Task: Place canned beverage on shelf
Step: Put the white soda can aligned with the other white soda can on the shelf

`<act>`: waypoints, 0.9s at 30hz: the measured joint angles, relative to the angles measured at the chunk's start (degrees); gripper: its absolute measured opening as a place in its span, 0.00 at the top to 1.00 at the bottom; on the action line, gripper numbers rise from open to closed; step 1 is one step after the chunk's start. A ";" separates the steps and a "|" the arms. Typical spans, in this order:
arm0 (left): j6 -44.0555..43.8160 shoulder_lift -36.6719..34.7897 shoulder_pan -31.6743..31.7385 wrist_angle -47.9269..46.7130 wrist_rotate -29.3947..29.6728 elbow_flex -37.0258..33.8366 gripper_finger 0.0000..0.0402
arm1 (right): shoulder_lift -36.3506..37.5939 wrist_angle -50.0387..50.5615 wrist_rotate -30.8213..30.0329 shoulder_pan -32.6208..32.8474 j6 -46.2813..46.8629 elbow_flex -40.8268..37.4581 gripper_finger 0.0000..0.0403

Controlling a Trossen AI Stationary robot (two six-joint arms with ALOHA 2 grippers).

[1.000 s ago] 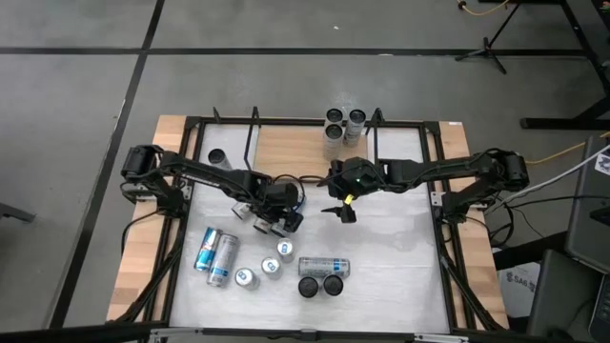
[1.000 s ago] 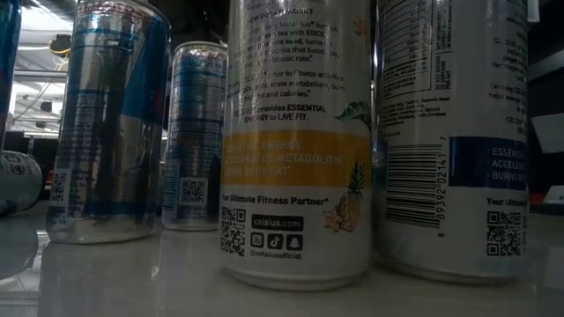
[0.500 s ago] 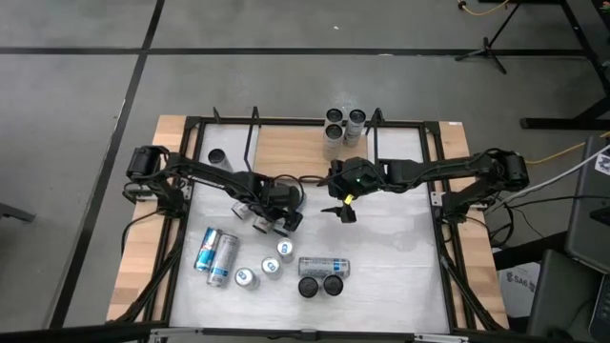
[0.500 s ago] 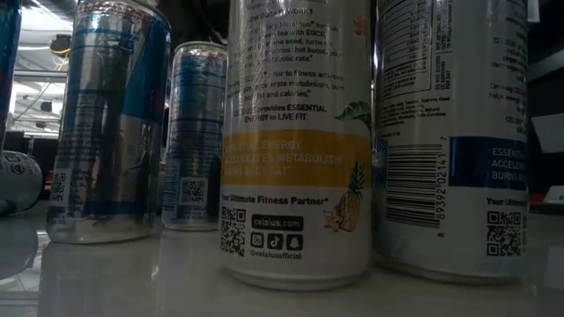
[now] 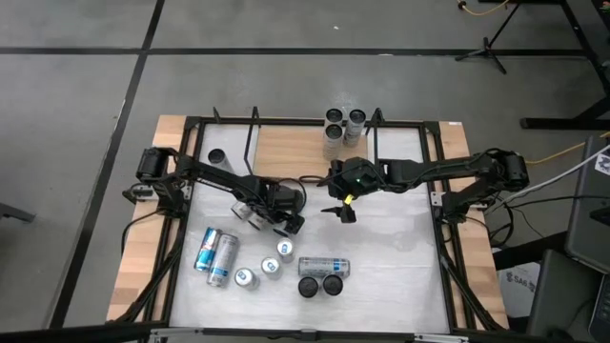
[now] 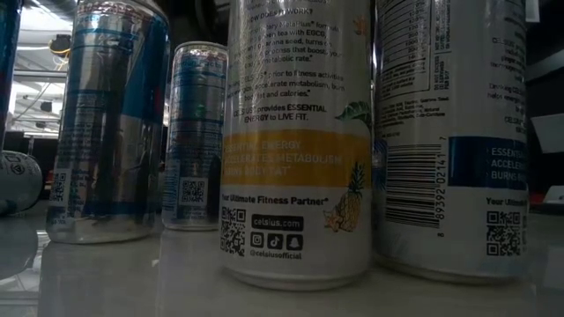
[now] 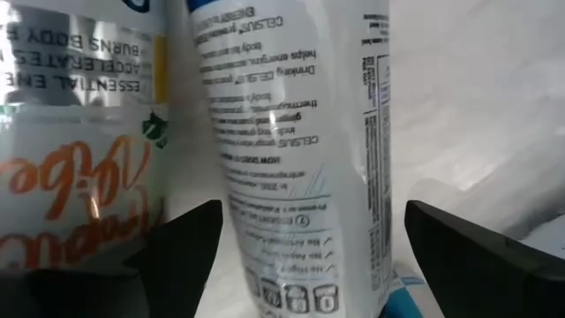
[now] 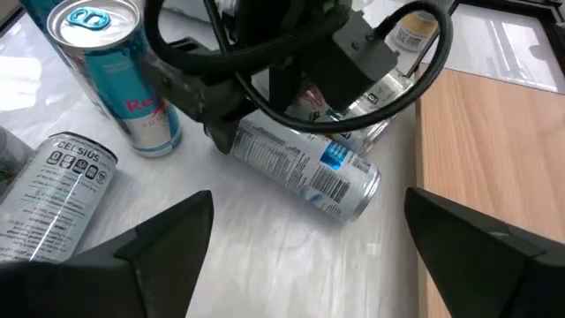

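Left gripper point(image 5: 276, 220) is right over a lying can point(image 8: 305, 168) near the middle of the table point(image 5: 400, 276), a bit toward the left edge. The can is on its side. In the right wrist view the left gripper's body sits directly above it; in the left wrist view the can point(image 7: 300, 150) fills the gap between the two dark fingers point(image 7: 181, 252), with clear space on both sides, so the jaws are wide open and holding nothing. The long axis looks to run across the gap between the fingers, roughly crosswise to the closing direction, but the exact angle is hard to tell.

Right gripper point(image 5: 345, 211) hovers nearby, toward the table centre, jaws also spread wide and empty, pointed at the same can. The left is clearly nearer, so my guess is the left arm does the pick.

The shelf point(image 5: 286, 148) lies at the far edge of the table, beyond the can, with three upright cans point(image 5: 343, 124) already at its right end. The carry would go from mid-table toward that far edge.

Can looks: slim white/silver aluminium, small printed text, blue patch and barcode near one end. Smooth and round, so it probably rolls if nudged before the jaws close.

Other cans point(image 5: 272, 267) stand or lie toward the near edge.
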State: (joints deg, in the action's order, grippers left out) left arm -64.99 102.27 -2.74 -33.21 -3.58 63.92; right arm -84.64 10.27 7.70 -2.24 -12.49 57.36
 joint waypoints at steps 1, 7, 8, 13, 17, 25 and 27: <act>0.51 0.34 0.00 0.51 -0.01 0.00 0.13 | 0.02 -0.12 -0.02 -0.02 0.00 0.00 0.10; 1.09 0.96 0.22 0.93 -0.16 0.02 0.21 | 0.01 -0.14 0.01 0.00 0.02 0.00 0.10; 1.07 1.09 0.26 0.74 -0.67 -0.02 0.23 | 0.02 -0.13 0.00 -0.02 0.02 0.00 0.10; 1.09 1.08 1.24 0.72 -2.48 -0.02 0.36 | 0.02 0.06 0.01 0.00 0.02 0.00 0.10; 1.23 0.88 3.13 0.94 -6.13 -0.02 0.43 | 0.01 0.21 -0.01 -0.02 0.02 0.00 0.10; 1.24 0.80 6.98 3.48 -15.76 -0.02 0.43 | 0.02 0.61 -0.02 0.00 -3.78 0.00 0.10; 1.19 0.69 7.82 4.90 -18.76 -0.02 0.43 | 0.02 0.58 -0.02 -0.01 -5.09 0.00 0.10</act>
State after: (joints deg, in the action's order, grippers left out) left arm -63.80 102.96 5.08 -28.31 -22.34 63.90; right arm -84.62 10.85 7.68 -2.25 -17.59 57.36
